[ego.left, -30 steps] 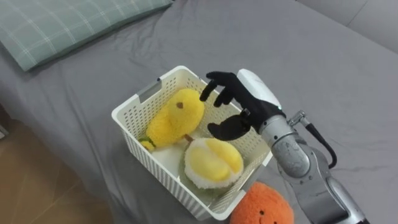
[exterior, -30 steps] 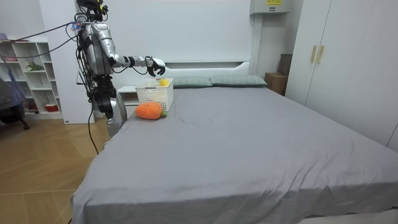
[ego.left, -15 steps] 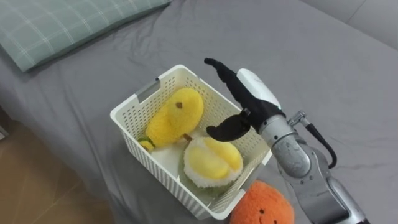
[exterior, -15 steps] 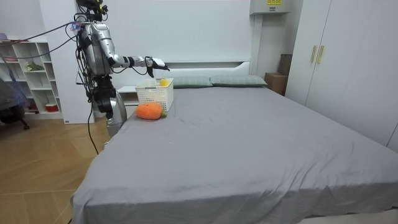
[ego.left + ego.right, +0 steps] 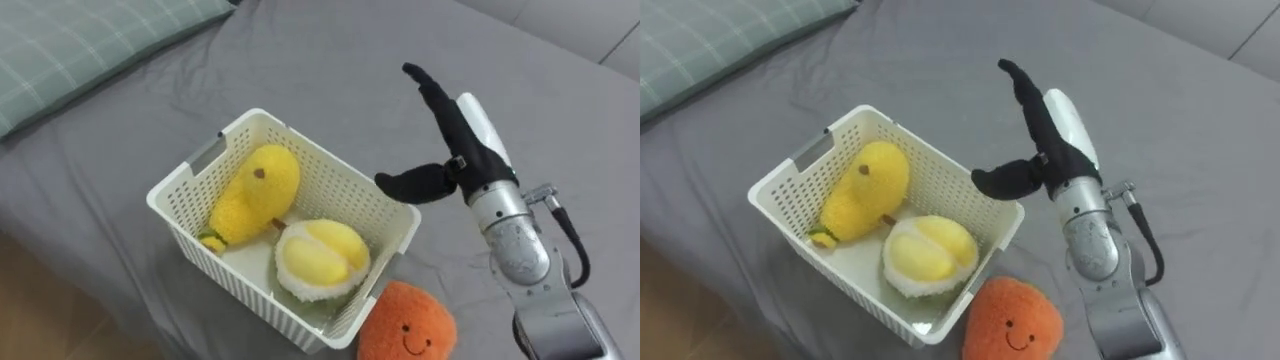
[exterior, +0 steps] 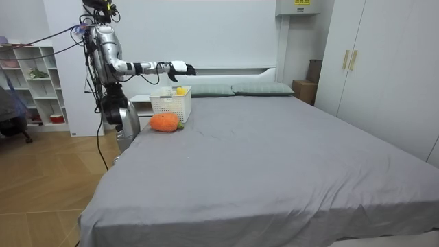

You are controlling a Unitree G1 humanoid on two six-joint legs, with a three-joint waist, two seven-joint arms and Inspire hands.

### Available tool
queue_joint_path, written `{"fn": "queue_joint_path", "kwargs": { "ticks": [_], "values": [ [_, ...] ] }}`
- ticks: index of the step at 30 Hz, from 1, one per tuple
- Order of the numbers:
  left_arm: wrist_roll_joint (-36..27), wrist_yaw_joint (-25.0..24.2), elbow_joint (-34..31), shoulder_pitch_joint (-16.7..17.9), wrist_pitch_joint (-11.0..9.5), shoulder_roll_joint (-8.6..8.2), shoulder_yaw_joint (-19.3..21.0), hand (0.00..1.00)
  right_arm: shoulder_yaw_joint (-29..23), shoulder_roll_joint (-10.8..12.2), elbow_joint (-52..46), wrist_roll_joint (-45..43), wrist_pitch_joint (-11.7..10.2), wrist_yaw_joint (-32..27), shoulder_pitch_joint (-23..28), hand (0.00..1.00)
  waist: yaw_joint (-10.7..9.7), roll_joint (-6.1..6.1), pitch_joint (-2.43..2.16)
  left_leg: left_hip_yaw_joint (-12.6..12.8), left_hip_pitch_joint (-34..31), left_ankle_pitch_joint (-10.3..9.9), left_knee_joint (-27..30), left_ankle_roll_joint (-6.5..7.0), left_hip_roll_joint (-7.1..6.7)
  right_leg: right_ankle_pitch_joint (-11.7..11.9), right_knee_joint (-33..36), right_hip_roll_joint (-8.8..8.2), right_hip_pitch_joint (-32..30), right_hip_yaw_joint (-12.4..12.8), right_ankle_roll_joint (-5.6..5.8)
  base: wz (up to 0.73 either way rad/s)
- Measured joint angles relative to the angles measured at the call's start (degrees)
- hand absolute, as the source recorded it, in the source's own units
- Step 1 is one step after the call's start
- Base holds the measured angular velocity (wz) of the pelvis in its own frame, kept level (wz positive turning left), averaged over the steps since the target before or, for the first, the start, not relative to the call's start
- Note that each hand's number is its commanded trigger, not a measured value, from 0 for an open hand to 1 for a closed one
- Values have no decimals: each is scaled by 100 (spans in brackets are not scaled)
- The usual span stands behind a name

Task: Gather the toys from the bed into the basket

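Note:
A white slotted basket (image 5: 338, 183) (image 5: 790, 165) (image 6: 169, 104) stands on the grey bed near its edge. Inside lie a yellow pear-shaped plush (image 5: 250, 193) (image 5: 862, 187) and a pale yellow durian plush (image 5: 316, 255) (image 5: 925, 252). An orange round plush with a smiling face (image 5: 405, 322) (image 5: 1013, 318) (image 6: 164, 122) lies on the bed against the basket's near corner. My right hand (image 5: 458, 135) (image 5: 1047, 135) (image 6: 180, 67) hovers open above the basket's right rim, fingers straight, thumb spread, holding nothing.
A green checked pillow (image 5: 70, 50) (image 5: 710, 45) lies at the upper left. The grey bed (image 5: 330, 70) stretches away to the right. In the room view I stand at the bed's corner by a white nightstand (image 6: 139, 103); shelves (image 6: 27, 82) stand at the left.
My right hand has opened from a curl over the pear plush and lifted up and to the right, away from the basket. The camera has shifted slightly.

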Motion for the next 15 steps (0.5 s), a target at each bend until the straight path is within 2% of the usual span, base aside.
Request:
{"fn": "queue_joint_path", "kwargs": {
  "ticks": [2, 6, 12, 15],
  "values": [
    [0, 0, 0, 61, 0, -16, 11, 0, -134, -1, 6, 70, 11, -2, 207, 0, -65, 53, -22, 53, 23, 0, -7, 1, -1, -1, 3, 5, 1, 78, 1, -17],
    [-4, 0, 71, 136, -4, -20, 179, 0, -487, -1, 226, 350, -2, -208, 299, 0, -205, 182, -30, 190, 140, 2, -75, 11, 12, -13, 7, 3, 20, 170, 19, -22],
    [-64, -57, 47, 182, 3, -41, 241, 0, -828, -1, 435, 620, -10, -389, 594, 0, -482, 207, -62, 302, 280, -2, -159, 5, 55, -21, 6, 9, 92, 189, 8, -8],
    [-63, -72, 48, 173, 9, -45, 246, 0, -928, 0, 449, 454, -5, -386, 753, 0, -602, 198, -67, 378, 315, -2, -161, 6, 64, -23, 6, 39, 90, 336, 7, -13]
  ]
}}
